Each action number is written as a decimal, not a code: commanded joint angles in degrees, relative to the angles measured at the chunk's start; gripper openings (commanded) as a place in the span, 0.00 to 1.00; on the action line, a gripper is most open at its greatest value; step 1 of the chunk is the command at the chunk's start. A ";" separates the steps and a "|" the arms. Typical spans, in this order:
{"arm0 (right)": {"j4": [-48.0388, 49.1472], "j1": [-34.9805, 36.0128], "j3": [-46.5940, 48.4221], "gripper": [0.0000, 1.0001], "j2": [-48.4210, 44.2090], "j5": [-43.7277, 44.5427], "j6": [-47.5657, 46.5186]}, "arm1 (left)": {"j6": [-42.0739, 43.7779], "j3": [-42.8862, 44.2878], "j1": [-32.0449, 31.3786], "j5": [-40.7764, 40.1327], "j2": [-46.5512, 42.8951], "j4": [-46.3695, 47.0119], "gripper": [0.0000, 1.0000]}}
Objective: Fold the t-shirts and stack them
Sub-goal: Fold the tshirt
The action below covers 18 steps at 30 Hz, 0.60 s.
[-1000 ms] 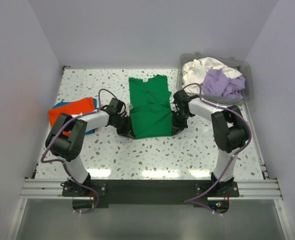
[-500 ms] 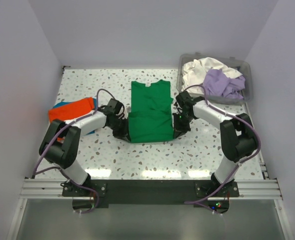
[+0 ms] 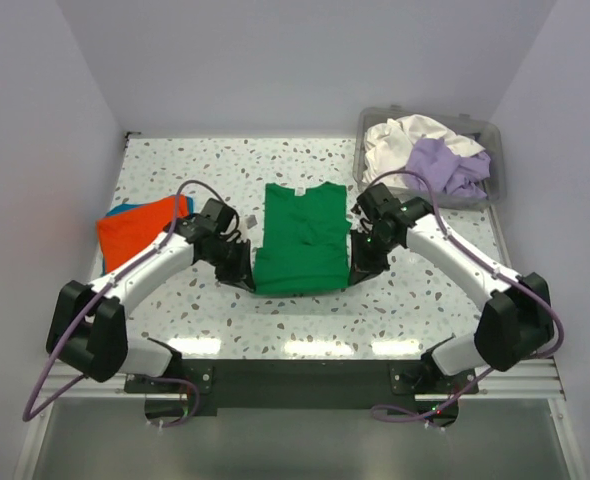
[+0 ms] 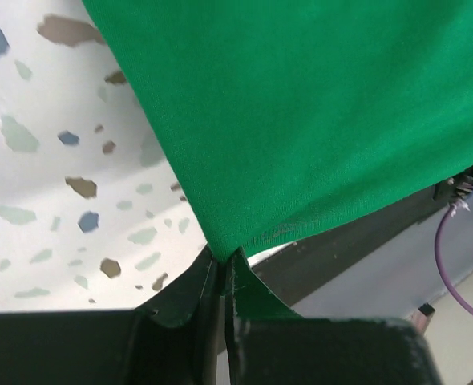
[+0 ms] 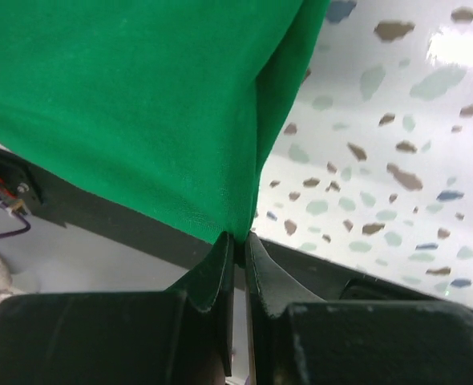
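Note:
The bright green t-shirt (image 3: 300,238) hangs stretched between my two grippers over the middle of the table, its near edge lifted. My left gripper (image 3: 245,277) is shut on its near left corner; the left wrist view shows green cloth (image 4: 301,112) pinched in the jaws (image 4: 223,261). My right gripper (image 3: 358,270) is shut on its near right corner, with green cloth (image 5: 140,104) pinched in the jaws (image 5: 238,239). A folded orange t-shirt (image 3: 138,225) lies on a blue one (image 3: 125,209) at the left. White (image 3: 405,135) and lavender (image 3: 445,165) t-shirts lie in the bin.
The clear plastic bin (image 3: 495,178) stands at the back right corner. Speckled tabletop (image 3: 305,320) lies between the shirt and the arm bases. White walls close the left, back and right sides.
Both grippers have moved toward the near edge and upward with the green shirt's corners; the shirt has been drawn nearer and both arms have stretched out.

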 commanded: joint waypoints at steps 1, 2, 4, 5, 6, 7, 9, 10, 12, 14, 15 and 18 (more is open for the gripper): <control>-8.74 1.23 2.21 0.00 -5.95 2.74 4.12 | 0.85 2.37 -0.08 0.51 -4.11 -8.18 0.00; -9.27 1.59 3.43 0.00 -7.61 3.27 5.61 | 0.33 2.90 -0.08 1.29 -5.07 -8.63 0.00; -9.98 1.68 4.58 0.00 -8.77 4.15 6.94 | 0.24 4.74 -0.08 2.00 -5.26 -8.89 0.00; -10.07 1.59 5.98 0.00 -9.21 5.54 8.08 | 0.23 5.53 -0.08 2.53 -4.82 -8.98 0.00; -9.98 1.59 6.69 0.00 -9.56 6.08 8.52 | 0.23 6.32 -0.08 2.71 -4.29 -8.98 0.00; -9.63 1.59 7.22 0.00 -9.56 6.52 8.88 | 0.41 8.07 -0.08 2.88 -3.77 -8.72 0.00; -9.02 1.59 8.10 0.00 -9.39 7.48 10.10 | 0.94 9.58 -0.08 3.50 -1.84 -8.02 0.00; -7.97 1.68 8.27 0.00 -8.86 7.84 10.28 | 1.20 10.98 -0.08 3.50 -1.13 -7.41 0.00; -7.09 1.68 8.89 0.00 -7.98 8.46 10.81 | 1.90 12.39 -0.08 3.94 1.33 -6.70 0.00; -5.77 1.59 10.03 0.00 -6.49 9.42 11.16 | 2.60 14.41 0.01 4.81 3.61 -5.65 0.00; -5.33 1.59 10.47 0.00 -5.96 9.69 11.16 | 2.69 15.20 0.01 4.90 4.32 -5.30 0.00; -4.71 1.50 13.28 0.00 -3.94 11.62 11.17 | 3.66 18.36 0.01 5.61 7.39 -4.85 0.00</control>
